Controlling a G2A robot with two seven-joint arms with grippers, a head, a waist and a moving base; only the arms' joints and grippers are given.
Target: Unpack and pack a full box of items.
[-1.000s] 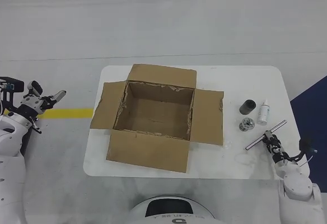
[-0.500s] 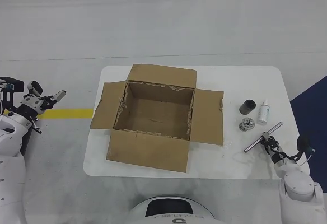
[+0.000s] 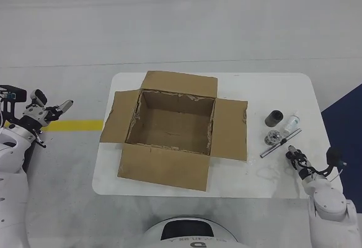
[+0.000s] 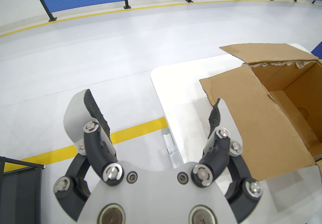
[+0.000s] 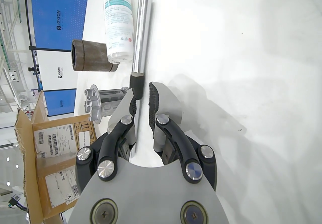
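Note:
An open, empty cardboard box (image 3: 165,167) stands mid-table with all flaps spread; it also appears beside my left gripper (image 4: 152,99), which hangs open off the table's left side (image 3: 63,106). At the table's right, a silver rod (image 3: 280,142) with a black band lies flat against a white bottle (image 3: 291,122). Next to them are a dark cylinder (image 3: 274,118) and a flanged metal part (image 3: 271,137). My right gripper (image 5: 141,91) is open just over the rod (image 5: 141,34), which runs between its fingers. A gap shows on one side.
The white table (image 3: 261,87) has bare surface behind the box and along its right edge. In the right wrist view the bottle (image 5: 117,24), dark cylinder (image 5: 90,59) and metal part (image 5: 100,105) cluster close beyond the fingertips. The box wall (image 5: 47,139) is off to one side.
The right gripper let the rod go and it rolled to the bottle; the rod now rests on the table against the bottle. The left arm has not moved.

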